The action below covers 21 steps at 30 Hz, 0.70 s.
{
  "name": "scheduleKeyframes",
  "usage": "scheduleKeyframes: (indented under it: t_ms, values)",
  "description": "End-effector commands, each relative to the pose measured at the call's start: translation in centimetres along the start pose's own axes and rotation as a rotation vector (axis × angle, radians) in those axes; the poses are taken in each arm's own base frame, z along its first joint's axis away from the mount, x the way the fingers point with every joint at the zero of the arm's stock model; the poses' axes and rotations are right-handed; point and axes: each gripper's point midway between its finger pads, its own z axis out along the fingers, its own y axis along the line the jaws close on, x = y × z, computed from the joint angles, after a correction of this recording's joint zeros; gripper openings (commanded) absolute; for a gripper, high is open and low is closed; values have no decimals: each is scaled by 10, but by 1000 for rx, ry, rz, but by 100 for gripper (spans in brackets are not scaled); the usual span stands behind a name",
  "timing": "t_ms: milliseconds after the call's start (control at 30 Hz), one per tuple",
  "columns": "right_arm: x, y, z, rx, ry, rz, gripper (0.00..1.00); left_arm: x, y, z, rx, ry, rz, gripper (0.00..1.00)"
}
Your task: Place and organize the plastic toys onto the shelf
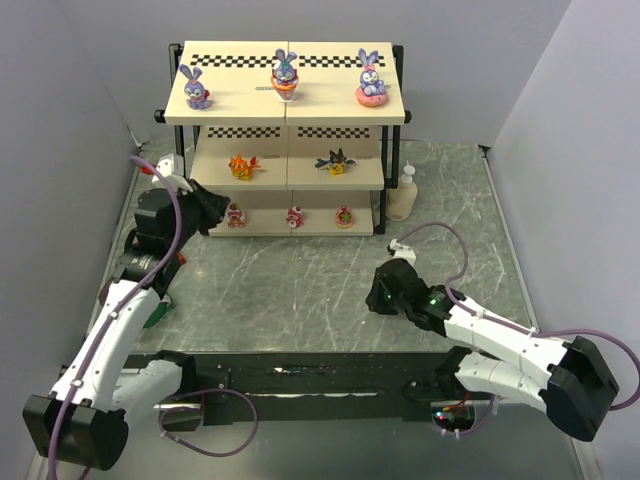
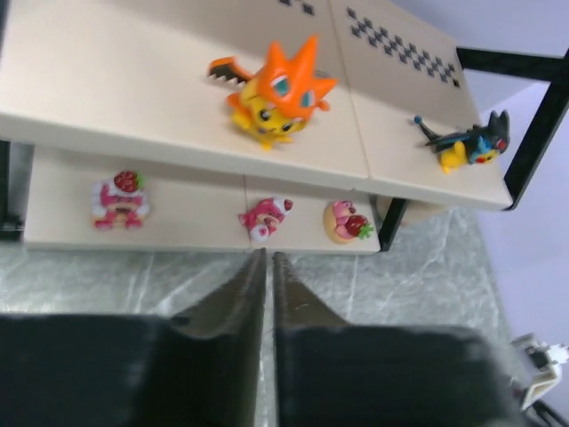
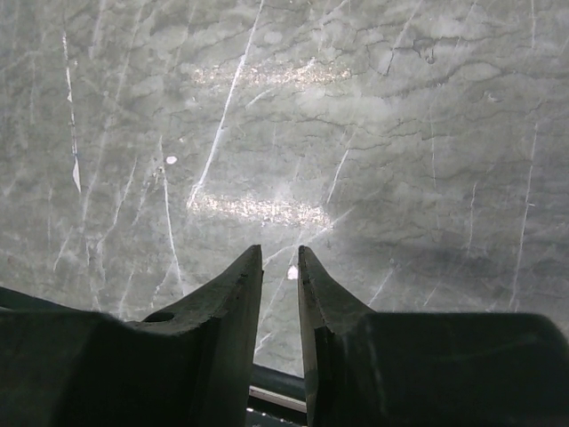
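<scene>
Eight plastic toys [image 1: 285, 76] across the shelf [image 1: 240, 102]

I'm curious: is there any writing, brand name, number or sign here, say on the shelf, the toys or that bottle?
No text can be read anywhere.
The shelf has only black-and-white checker strips, a pattern and not writing.
The pump bottle is too small to show any label.
The orange toy and the other toys around it show no lettering.

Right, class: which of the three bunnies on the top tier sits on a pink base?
The right-hand bunny, on a pink ring. The middle bunny sits in an orange cup; the left bunny has neither.
</scene>
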Motion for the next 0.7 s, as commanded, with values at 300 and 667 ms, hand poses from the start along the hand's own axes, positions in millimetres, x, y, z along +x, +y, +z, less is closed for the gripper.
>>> scheduleKeyframes:
  t_ms: [300,667]
  values:
    - [-9,6,6,1,-18,14,30,-29,-26,46,-8,-93,-15,1]
    - [-9,3,7,21,-21,6,30,-36,-32,61,7,-96,-16,1]
